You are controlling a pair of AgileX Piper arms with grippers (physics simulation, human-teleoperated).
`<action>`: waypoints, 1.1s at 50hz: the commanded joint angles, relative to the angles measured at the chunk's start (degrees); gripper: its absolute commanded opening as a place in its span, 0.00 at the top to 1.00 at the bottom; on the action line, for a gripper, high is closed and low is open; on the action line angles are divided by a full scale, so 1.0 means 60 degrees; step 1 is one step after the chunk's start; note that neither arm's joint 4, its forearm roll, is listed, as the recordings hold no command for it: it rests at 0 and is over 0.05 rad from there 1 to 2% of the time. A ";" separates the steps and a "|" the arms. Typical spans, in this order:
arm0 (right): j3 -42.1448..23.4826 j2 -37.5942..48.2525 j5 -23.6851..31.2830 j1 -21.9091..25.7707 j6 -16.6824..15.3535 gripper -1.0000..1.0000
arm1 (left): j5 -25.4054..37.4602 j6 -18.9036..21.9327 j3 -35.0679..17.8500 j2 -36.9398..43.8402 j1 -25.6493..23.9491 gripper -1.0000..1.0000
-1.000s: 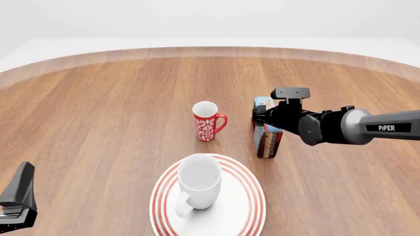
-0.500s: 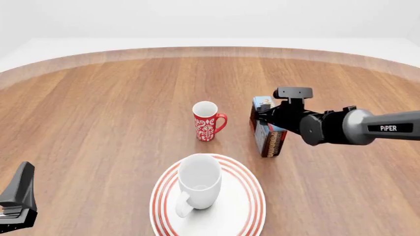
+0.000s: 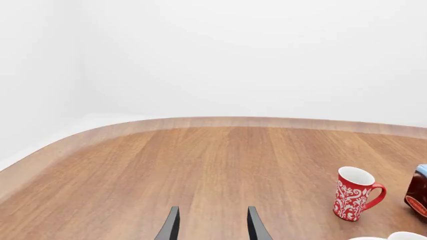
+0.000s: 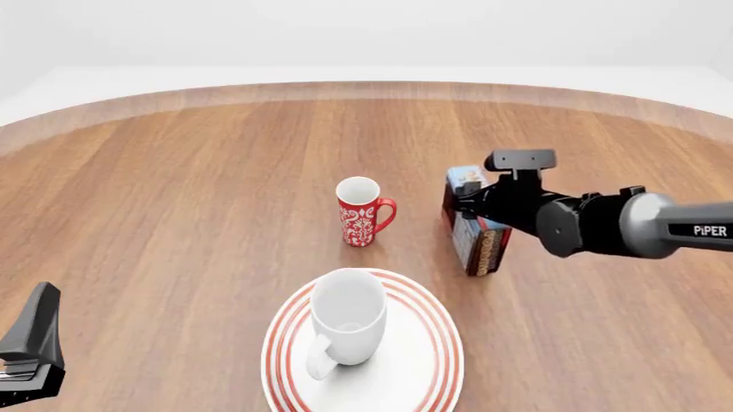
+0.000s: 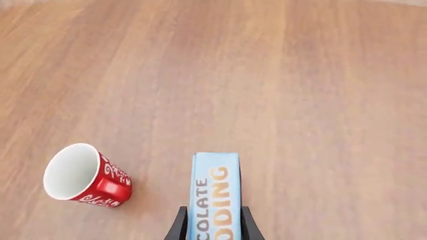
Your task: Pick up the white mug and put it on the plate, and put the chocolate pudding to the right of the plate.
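Note:
The white mug [image 4: 347, 322] stands upright on the red-ringed plate [image 4: 441, 348] at the near middle, handle toward me. My right gripper [image 4: 469, 209] is shut on the chocolate pudding [image 4: 478, 232], which is tilted, to the right of the red mug and beyond the plate's right side. In the right wrist view the fingers [image 5: 179, 227] clamp the carton [image 5: 215, 195] by its sides. My left gripper [image 4: 29, 348] sits at the near left, open and empty, its fingers [image 3: 170, 227] apart over bare wood. The pudding [image 3: 418, 192] shows at the edge of the left wrist view.
A red mug with white pattern [image 4: 362, 211] stands upright beyond the plate, left of the carton; it also shows in the right wrist view [image 5: 83, 175] and the left wrist view [image 3: 353, 200]. The round wooden table's far edge [image 4: 366, 90] curves across the back.
My right gripper has moved a little to the right with the pudding carton, which has tilted. The left arm, the mugs and the plate have not moved.

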 commanded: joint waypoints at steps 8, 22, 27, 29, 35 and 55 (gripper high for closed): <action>0.0469 -0.1126 0.0206 -0.0038 0.0436 1.00 | 0.0000 0.0012 0.0000 0.0000 -0.0001 0.00; 0.1161 -0.2244 0.0340 0.0036 0.0784 1.00 | -0.0010 -0.0025 -0.0003 0.0000 0.0037 0.00; 0.1453 -0.2824 0.0449 0.0116 0.0897 1.00 | -0.0011 -0.0020 -0.0003 0.0000 0.0035 0.00; 0.1555 -0.3006 0.0450 0.0118 0.0890 1.00 | -0.0009 -0.0016 -0.0005 0.0000 0.0030 0.00; 0.1845 -0.3277 0.0341 0.0068 0.0856 1.00 | -0.0006 -0.0011 -0.0010 0.0000 0.0031 0.00; 0.3106 -0.4615 0.0267 -0.0272 0.0892 1.00 | -0.0007 -0.0009 -0.0008 0.0000 0.0036 0.00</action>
